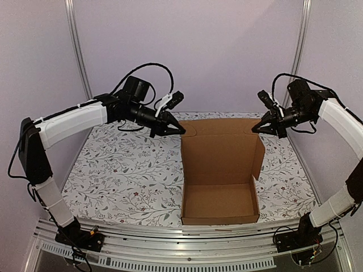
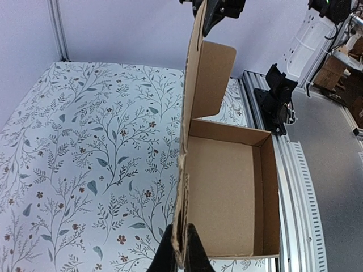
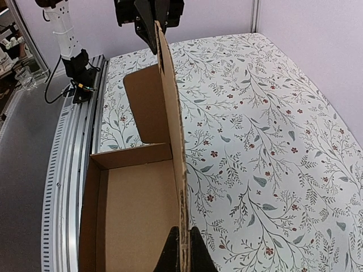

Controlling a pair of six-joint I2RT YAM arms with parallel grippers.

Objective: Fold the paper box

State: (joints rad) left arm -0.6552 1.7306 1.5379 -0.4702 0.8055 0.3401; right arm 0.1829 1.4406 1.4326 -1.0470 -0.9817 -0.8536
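The paper box (image 1: 220, 199) is plain brown cardboard, a shallow open tray at the table's near middle with its lid (image 1: 220, 148) standing upright behind it. My left gripper (image 1: 180, 130) is shut on the lid's top left corner. My right gripper (image 1: 254, 129) is shut on the top right corner. In the left wrist view my fingers (image 2: 181, 254) pinch the lid's edge (image 2: 182, 187), with the tray (image 2: 227, 192) to the right. In the right wrist view my fingers (image 3: 181, 254) pinch the lid's edge (image 3: 176, 141), with the tray (image 3: 136, 215) to the left. Two side flaps hang from the lid.
The table wears a white cloth with a leaf and flower print (image 1: 125, 175). A metal rail (image 1: 187, 238) runs along the near edge by the arm bases. Pale walls and upright posts (image 1: 78, 51) close in the back and sides.
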